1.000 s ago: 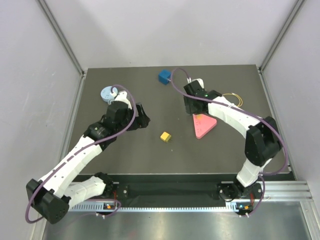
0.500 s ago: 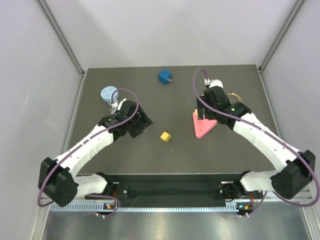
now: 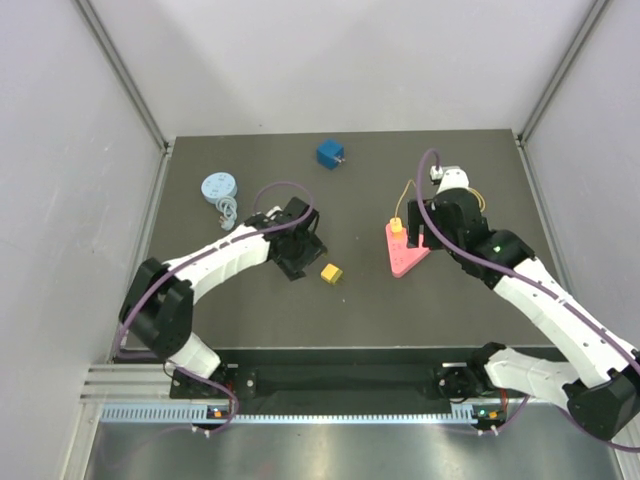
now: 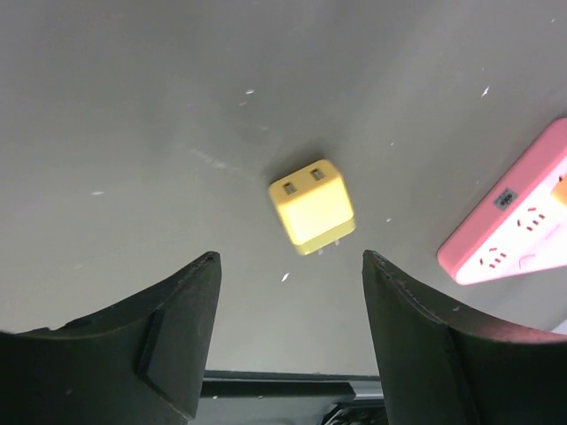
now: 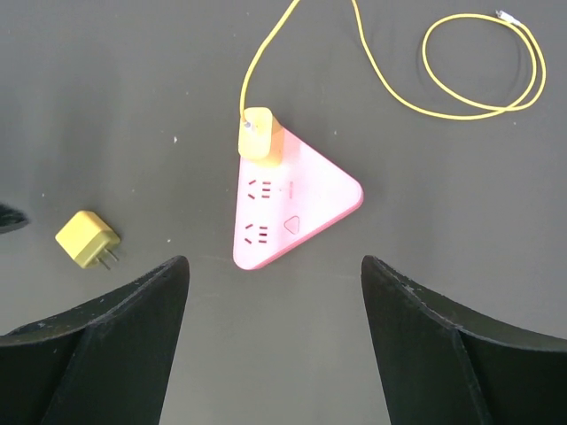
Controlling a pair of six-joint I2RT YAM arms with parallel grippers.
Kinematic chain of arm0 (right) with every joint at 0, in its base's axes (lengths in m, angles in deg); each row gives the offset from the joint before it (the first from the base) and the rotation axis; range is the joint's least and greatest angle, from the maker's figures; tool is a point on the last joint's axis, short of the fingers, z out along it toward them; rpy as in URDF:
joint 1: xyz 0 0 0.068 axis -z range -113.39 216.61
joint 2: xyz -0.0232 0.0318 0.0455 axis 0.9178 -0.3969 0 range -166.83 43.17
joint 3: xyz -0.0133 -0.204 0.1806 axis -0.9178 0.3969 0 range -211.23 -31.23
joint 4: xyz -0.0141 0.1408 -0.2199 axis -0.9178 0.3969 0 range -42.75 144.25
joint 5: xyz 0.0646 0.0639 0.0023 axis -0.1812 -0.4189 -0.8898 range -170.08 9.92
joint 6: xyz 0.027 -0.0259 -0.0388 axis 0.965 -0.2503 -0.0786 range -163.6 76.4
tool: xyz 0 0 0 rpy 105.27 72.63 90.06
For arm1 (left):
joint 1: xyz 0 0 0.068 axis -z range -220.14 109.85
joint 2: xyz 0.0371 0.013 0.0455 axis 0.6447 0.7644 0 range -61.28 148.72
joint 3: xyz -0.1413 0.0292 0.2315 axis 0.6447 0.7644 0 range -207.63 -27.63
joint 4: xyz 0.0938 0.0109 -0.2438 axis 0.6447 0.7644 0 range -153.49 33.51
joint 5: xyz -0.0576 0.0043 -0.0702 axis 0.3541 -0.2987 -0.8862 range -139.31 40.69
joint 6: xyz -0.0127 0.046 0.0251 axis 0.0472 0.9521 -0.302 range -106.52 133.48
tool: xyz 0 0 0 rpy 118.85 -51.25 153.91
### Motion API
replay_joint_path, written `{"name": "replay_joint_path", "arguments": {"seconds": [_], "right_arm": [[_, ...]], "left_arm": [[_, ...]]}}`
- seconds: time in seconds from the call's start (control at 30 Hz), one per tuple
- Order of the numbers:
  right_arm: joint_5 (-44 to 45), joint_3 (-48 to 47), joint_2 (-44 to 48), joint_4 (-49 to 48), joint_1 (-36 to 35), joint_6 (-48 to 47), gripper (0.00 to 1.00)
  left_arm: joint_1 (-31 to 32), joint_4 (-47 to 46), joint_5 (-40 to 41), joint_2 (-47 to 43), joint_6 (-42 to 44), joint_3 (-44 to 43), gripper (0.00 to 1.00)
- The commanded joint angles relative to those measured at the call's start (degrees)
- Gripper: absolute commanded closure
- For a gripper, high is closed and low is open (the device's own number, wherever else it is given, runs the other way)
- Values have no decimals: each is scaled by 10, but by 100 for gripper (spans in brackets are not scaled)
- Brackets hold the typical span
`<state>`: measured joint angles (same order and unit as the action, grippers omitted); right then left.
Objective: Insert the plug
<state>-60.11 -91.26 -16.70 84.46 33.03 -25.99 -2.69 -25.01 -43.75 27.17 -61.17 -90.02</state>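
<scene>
Starting at the far left of the top view, a pale blue disc with a short grey lead lies well away from the left gripper, out past its outer finger. That gripper hangs over the dark table with its fingers spread apart and nothing between them. The plug, a small yellow cube, lies on its side on the table just ahead of the fingertips and roughly centred on the gap. Its two prongs point back toward the gripper and its two slots face away. It is not in the strip, whose pink corner shows past the right finger in the left wrist view. A blue cube sits far beyond the fingers, near the back edge. Next comes the strip, pink and triangular, flat on the table ahead of the right gripper. Its near corner lies in line with the gap between that gripper's fingers. These too are released and hold nothing. Two empty sockets face up on the strip, and a yellow charger stands plugged in at the corner farthest from the fingers. A yellow cable runs from the charger and coils in a loop beyond the right finger. From this wrist the plug shows off past the left finger, apart from the strip.
</scene>
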Motion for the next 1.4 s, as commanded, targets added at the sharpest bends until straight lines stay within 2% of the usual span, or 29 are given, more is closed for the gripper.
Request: {"name": "replay_joint_path", "arguments": {"seconds": [0.0, 0.13, 0.7, 1.13, 1.27, 1.37], "right_arm": [[-2, 7, 17, -35, -1, -6, 22], [2, 11, 24, -34, -1, -10, 22], [11, 38, 38, -40, -1, -19, 22], [9, 48, 32, -46, -1, -19, 22], [8, 47, 32, -45, -1, -18, 22], [9, 51, 35, -46, -1, -17, 22]], "left_arm": [[15, 27, -3, 53, -13, -55, 31], [24, 43, -10, 99, -6, -94, 31], [44, 15, -20, 179, -16, -103, 32], [46, 19, 1, 193, 0, -114, 36], [46, 21, 9, 190, 6, -117, 40], [46, 21, 14, 188, 20, -119, 50]]}}
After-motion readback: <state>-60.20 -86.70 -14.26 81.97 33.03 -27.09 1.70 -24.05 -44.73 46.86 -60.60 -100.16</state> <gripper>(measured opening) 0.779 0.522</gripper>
